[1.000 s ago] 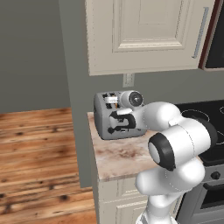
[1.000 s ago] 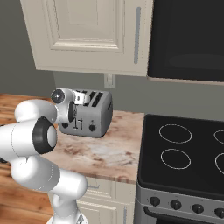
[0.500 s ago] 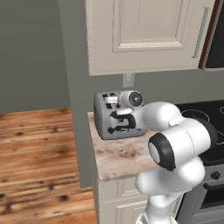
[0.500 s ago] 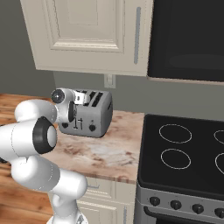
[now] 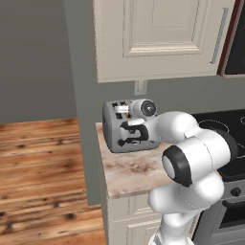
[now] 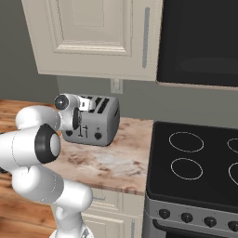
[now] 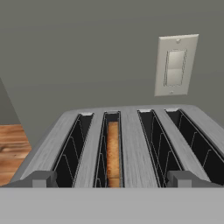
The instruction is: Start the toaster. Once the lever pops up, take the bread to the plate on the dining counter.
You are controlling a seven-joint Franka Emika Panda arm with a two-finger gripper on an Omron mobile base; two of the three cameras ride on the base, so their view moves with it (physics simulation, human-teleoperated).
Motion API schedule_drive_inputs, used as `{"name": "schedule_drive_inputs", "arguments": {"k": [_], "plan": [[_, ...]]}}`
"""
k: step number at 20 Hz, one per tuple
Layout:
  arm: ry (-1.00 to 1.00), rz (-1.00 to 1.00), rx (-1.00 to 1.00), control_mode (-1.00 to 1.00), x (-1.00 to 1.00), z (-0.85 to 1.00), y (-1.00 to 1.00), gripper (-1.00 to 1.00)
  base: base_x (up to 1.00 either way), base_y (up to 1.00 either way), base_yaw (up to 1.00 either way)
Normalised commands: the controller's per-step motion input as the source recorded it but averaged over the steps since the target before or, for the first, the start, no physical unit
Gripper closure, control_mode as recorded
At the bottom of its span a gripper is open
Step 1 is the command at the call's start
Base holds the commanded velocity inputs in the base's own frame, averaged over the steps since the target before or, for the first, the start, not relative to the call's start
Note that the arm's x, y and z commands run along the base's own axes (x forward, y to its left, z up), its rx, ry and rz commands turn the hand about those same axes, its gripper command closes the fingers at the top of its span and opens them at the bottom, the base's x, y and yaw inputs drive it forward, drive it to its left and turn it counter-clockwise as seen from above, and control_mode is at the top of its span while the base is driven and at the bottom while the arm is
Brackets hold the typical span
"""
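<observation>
A: In the hand view, what is nearest to us?

B: At the bottom of the frame, the two dark finger tips of the two-finger gripper (image 7: 112,178) rise far apart, one at the lower left and one at the lower right. The claw is spread wide and it pinches nothing.

A: And behind the tips?

B: The boxy silver-grey four-slot toaster (image 7: 131,131) with dark slots fills the lower half of the frame. The thin tan-brown slice of bread (image 7: 113,153) sits deep in the second slot from the left, low in the centre of the frame. I see only its narrow top edge.

A: How will the bread handle, in your opinion?

B: I judge it is light, stiff and a little crumbly, so a gentle squeeze is enough. The best hold seems to be on the two flat faces near the top edge, once it stands higher out of the slot. Now it looks too low to take.

A: And farther?

B: A cream wall switch plate (image 7: 176,65) is on the grey wall (image 7: 78,52), in the upper right. In the left base view the toaster (image 5: 115,131) stands at the centre, on the beige marble counter top (image 5: 131,172).
</observation>
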Motion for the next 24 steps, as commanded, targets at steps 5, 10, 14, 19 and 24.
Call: {"name": "schedule_drive_inputs", "arguments": {"k": [5,10,14,19,24], "plan": [[0.0,0.0,0.0,-1.0,0.0,0.0,0.0,-1.0,0.0,0.0,0.0],[0.0,0.0,0.0,-1.0,0.0,0.0,0.0,-1.0,0.0,0.0,0.0],[0.0,0.0,0.0,-1.0,0.0,0.0,0.0,-1.0,0.0,0.0,0.0],[0.0,0.0,0.0,-1.0,0.0,0.0,0.0,-1.0,0.0,0.0,0.0],[0.0,0.0,0.0,-1.0,0.0,0.0,0.0,-1.0,0.0,0.0,0.0]]}}
